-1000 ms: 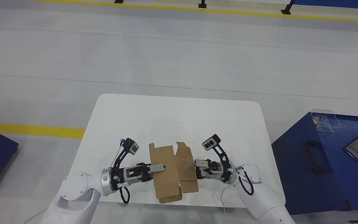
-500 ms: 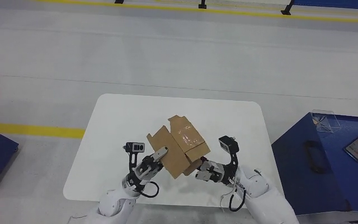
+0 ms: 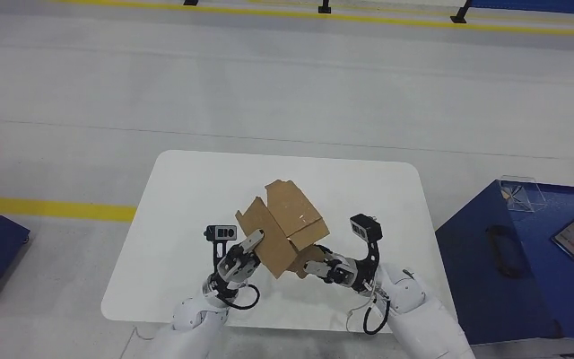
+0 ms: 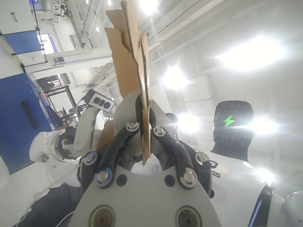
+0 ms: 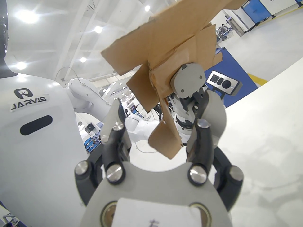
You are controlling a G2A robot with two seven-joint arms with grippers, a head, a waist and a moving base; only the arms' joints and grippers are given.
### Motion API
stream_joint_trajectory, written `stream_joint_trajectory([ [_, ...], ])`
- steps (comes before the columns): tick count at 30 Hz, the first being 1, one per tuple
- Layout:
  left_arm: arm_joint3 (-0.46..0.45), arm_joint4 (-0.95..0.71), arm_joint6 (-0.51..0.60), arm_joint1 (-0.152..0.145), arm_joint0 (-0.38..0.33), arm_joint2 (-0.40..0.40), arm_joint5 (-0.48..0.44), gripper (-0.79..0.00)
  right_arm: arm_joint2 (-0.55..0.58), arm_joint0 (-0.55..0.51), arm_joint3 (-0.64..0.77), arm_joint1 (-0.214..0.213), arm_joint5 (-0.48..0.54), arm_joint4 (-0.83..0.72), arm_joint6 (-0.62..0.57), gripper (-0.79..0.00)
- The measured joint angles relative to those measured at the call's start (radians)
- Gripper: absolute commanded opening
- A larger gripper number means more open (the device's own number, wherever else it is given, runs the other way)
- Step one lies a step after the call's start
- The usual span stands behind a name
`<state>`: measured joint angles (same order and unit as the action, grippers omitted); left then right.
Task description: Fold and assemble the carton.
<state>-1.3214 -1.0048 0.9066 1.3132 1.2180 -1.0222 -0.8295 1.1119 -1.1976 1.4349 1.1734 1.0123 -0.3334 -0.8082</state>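
Carton point(image 3: 285, 229) held above tabletop point(image 3: 179, 197); left pincer point(image 4: 144, 109) clamped on panel edge; right pincer point(image 5: 164, 114) apart around lower flap: close squarely on flap, left grip firm, before folding

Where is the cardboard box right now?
In the top view, the box is up over the near side of the table, pinched by the left end effector.

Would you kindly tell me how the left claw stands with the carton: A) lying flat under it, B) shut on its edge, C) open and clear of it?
B: the left wrist view shows the left claw pinching a thin edge of the carton between its fingers.
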Motion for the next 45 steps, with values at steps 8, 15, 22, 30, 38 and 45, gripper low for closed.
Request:
stream_joint_trajectory([
  [8,0.019,-0.037,0.026,0.008,-0.013,-0.021,0.005,-0.348,0.006,0.013,-0.025,0.016,0.0,0.006,0.0,-0.785],
  [15,0.053,-0.067,0.022,0.01,-0.006,-0.071,-0.021,0.0,-0.007,0.04,-0.055,0.019,0.0,-0.03,0.0,-0.785],
  [22,0.19,-0.13,0.031,-0.019,-0.006,-0.252,-0.004,0.0,0.036,0.055,-0.022,-0.024,-0.044,0.0,-0.043,-0.785],
  [30,0.222,-0.115,0.149,-0.046,-0.056,-0.372,0.109,0.0,0.067,0.031,0.112,-0.092,-0.209,0.158,-0.208,-0.785],
  [38,0.099,-0.147,0.275,-0.035,-0.049,-0.319,0.224,0.0,0.067,-0.001,0.219,-0.15,-0.265,0.357,-0.265,-0.785],
  [45,0.021,0.014,0.369,-0.038,-0.04,-0.256,0.321,0.0,0.079,-0.043,0.28,-0.182,-0.239,0.376,-0.239,-0.785],
])
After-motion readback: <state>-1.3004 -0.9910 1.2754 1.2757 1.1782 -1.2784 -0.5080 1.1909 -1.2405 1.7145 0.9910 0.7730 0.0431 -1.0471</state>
